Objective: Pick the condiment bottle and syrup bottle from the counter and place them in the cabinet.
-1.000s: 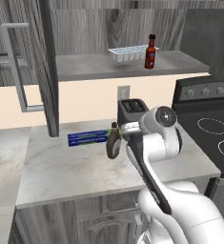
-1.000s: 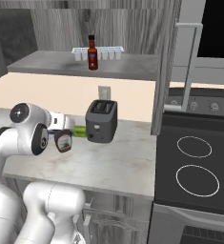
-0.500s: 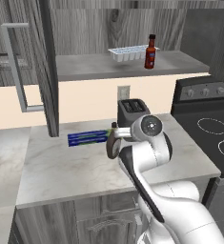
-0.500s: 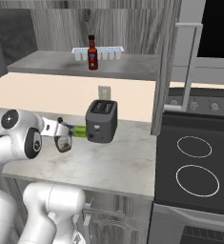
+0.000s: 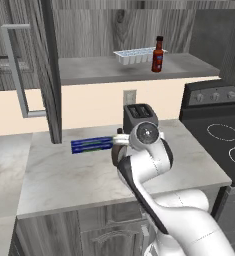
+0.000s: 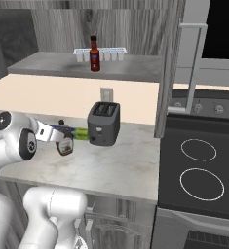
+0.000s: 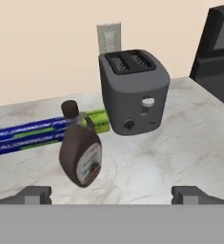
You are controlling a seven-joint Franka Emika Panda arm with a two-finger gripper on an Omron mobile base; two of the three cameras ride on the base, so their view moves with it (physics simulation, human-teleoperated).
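Hand view shows you the pale marbled stone bench point(image 7: 189, 143), then the grey two-slot toaster point(image 7: 132, 93), then the dark brown rounded syrup bottle point(image 7: 81, 155) standing on the bench just left of it. Your gripper point(image 7: 111, 195) hangs with fingers wide apart, holding nothing. Small red condiment bottle point(image 5: 158, 55) stands on the cabinet shelf point(image 5: 89, 75).

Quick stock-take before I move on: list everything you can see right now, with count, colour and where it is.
condiment bottle: 1, red with black cap, upright on the cabinet shelf
ice tray: 1, white, on that shelf beside the condiment bottle
cabinet: 1, dark grey wood grain, door open
syrup bottle: 1, dark brown, on the counter left of the toaster
toaster: 1, dark grey, at the back wall
long box: 1, blue, lying behind the syrup bottle
counter: 1, pale marbled
stove: 1, black, right of the counter
gripper: 1, dark tips, open, just short of the syrup bottle
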